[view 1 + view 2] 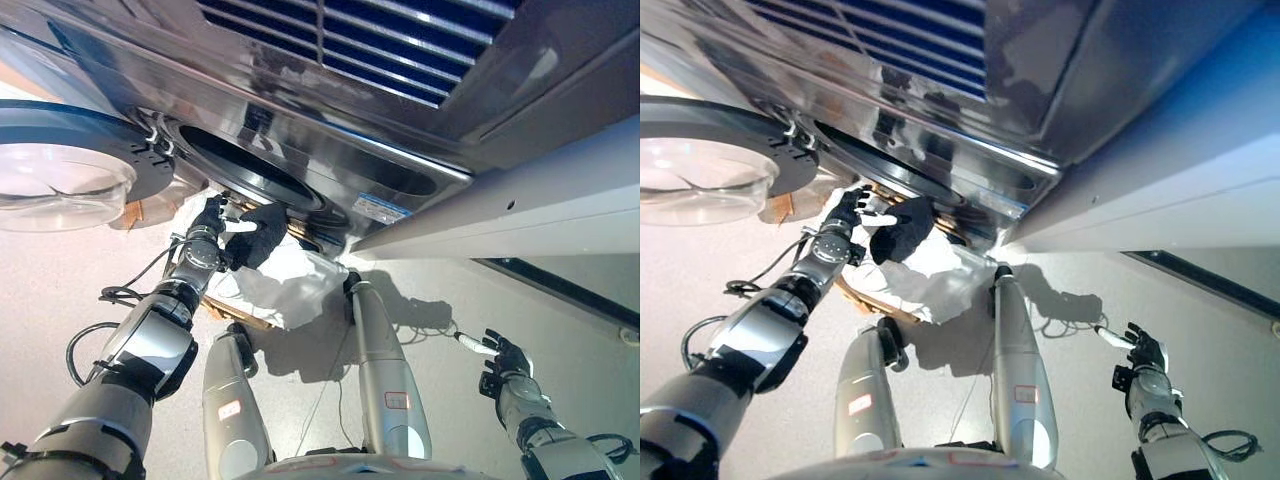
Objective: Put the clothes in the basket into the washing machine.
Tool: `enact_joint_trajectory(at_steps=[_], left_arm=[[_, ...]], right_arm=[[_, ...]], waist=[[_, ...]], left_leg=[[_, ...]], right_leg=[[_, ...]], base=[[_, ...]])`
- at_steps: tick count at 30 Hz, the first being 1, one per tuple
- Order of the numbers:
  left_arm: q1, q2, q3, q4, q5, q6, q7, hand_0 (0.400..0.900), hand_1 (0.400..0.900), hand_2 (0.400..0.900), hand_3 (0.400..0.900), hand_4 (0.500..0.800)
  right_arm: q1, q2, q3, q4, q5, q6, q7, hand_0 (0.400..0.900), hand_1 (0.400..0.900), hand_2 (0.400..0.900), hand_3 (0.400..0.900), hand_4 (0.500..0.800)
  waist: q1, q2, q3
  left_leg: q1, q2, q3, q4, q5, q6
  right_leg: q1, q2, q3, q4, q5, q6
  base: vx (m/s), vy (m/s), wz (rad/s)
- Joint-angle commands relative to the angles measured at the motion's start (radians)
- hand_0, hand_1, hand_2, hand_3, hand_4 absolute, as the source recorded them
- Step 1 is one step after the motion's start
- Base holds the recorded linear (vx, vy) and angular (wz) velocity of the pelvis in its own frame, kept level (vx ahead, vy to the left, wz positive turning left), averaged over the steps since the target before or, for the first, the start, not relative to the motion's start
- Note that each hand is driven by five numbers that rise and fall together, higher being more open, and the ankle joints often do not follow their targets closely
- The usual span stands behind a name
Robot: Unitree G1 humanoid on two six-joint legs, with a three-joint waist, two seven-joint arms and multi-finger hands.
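Observation:
The washing machine's round drum opening [262, 168] gapes just above the work, its glass door [60, 172] swung out to the left. My left hand [212, 222] is raised to the opening's lower rim, its fingers curled on a black garment [258, 232] that hangs beside it. Below them white cloth [288, 285] lies heaped in the basket [847, 290], of which only a brown edge shows. My right hand [505, 360] is low at the right over the floor, fingers spread, holding nothing.
The machine's metal front [420, 120] and a grey panel [540, 210] fill the upper and right parts of the view. A brown piece [135, 210] shows under the door. Pale floor [60, 270] spreads at the left and the lower right.

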Motion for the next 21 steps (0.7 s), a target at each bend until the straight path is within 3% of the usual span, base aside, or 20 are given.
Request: enact_joint_trajectory(at_steps=[1, 3, 9, 21], left_arm=[[-0.047, 0.037, 0.001, 0.036, 0.043, -0.012, 0.050, 0.900, 0.900, 0.900, 0.900, 0.800], [-0.046, 0.035, 0.004, 0.041, 0.040, -0.007, 0.049, 0.900, 0.900, 0.900, 0.900, 0.800], [-0.054, 0.028, 0.012, 0.052, 0.028, 0.001, 0.061, 0.900, 0.900, 0.900, 0.900, 0.800], [-0.063, 0.066, 0.042, 0.088, 0.003, 0.023, 0.068, 0.900, 0.900, 0.900, 0.900, 0.800]], right_arm=[[0.096, -0.049, 0.013, 0.033, 0.048, -0.025, -0.052, 0.900, 0.900, 0.900, 0.900, 0.800], [0.102, -0.050, 0.010, 0.036, 0.054, -0.026, -0.057, 0.900, 0.900, 0.900, 0.900, 0.800], [0.094, -0.057, 0.009, 0.034, 0.068, -0.031, -0.071, 0.900, 0.900, 0.900, 0.900, 0.800], [0.064, -0.070, 0.022, 0.040, 0.071, -0.025, -0.080, 0.900, 0.900, 0.900, 0.900, 0.800]], waist=[[0.010, -0.004, -0.018], [0.012, -0.003, -0.013], [0.016, -0.011, -0.002], [0.014, -0.030, 0.003]], left_leg=[[0.053, -0.042, 0.034, 0.069, -0.130, 0.084], [0.043, -0.028, 0.033, 0.145, -0.193, 0.080], [-0.012, 0.002, 0.025, 0.296, -0.263, 0.080], [-0.112, 0.061, 0.009, 0.532, -0.331, 0.081]], right_leg=[[-0.028, -0.011, 0.004, 0.037, -0.003, 0.084], [-0.049, -0.008, 0.006, 0.113, -0.064, 0.085], [-0.120, 0.005, 0.020, 0.227, -0.109, 0.078], [-0.262, 0.035, 0.026, 0.393, -0.160, 0.062]], base=[[-0.02, -0.003, -0.09], [0.07, 0.018, -0.13], [-0.01, 0.022, -0.16], [-0.03, 0.025, -0.12]])
